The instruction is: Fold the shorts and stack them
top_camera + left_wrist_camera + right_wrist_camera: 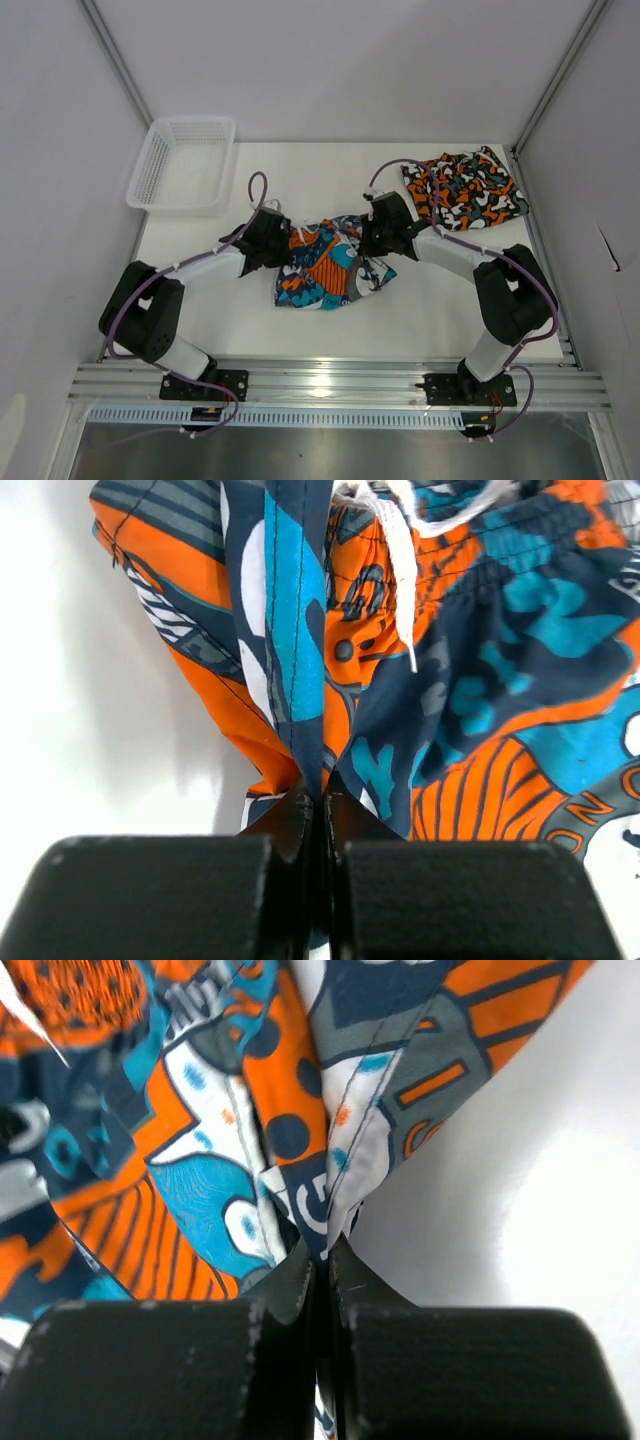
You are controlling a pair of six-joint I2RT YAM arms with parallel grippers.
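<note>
The blue-teal cartoon shorts (330,265) hang crumpled between my two grippers over the middle of the table. My left gripper (287,247) is shut on their left edge; the left wrist view shows the cloth (400,680) pinched between the jaws (320,790), with a white drawstring (400,560) above. My right gripper (366,240) is shut on their right edge; the right wrist view shows the fabric (230,1140) clamped at the fingertips (325,1250). The camouflage shorts (464,190) lie folded at the back right of the table.
A white plastic mesh basket (183,163) stands at the back left corner. The white table (250,320) ends at a metal rail (330,385) in front. Grey walls close in both sides.
</note>
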